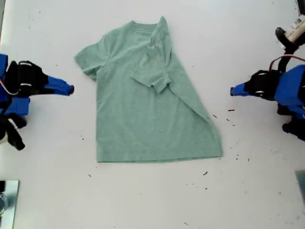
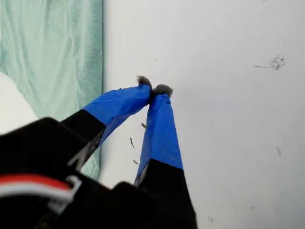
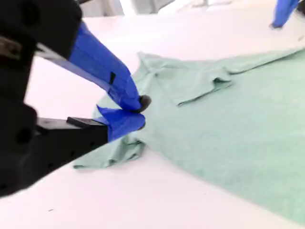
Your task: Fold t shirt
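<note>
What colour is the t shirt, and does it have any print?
The t shirt is a plain pale sage green with a faint heathered look and no visible print; the exterior view shows it best.

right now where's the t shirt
The t shirt lies flat on the white table, middle of the exterior view, between the two hands, with its exterior-view right sleeve folded inward.

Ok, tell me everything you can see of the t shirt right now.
The t shirt is plain pale green, soft heathered cloth, short-sleeved with a crew neck and no print. It lies flat on the white table, collar toward the exterior view's top. The side on the exterior view's right is folded in diagonally, its sleeve lying on the chest; the other sleeve is spread out. The hem is straight. Neither gripper is touching it.
</note>
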You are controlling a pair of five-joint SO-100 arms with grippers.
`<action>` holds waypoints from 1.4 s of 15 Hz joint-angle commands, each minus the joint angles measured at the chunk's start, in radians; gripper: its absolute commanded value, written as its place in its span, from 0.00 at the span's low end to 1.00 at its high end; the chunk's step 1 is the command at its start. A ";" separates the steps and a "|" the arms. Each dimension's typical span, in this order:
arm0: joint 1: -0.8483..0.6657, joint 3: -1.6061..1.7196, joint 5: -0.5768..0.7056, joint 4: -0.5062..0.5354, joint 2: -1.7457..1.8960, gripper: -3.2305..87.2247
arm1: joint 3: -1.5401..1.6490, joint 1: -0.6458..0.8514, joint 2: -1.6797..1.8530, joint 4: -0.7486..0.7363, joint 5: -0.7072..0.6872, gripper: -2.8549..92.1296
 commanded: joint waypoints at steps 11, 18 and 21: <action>-0.411 -0.753 0.399 0.325 -0.894 0.42 | 0.071 -0.005 0.011 -0.006 0.006 0.06; -0.560 -0.614 0.502 0.147 -0.974 0.43 | 0.071 -0.012 0.011 -0.006 0.005 0.06; -0.583 -0.538 0.515 -0.015 -1.134 0.42 | 0.071 -0.023 0.011 -0.006 0.011 0.06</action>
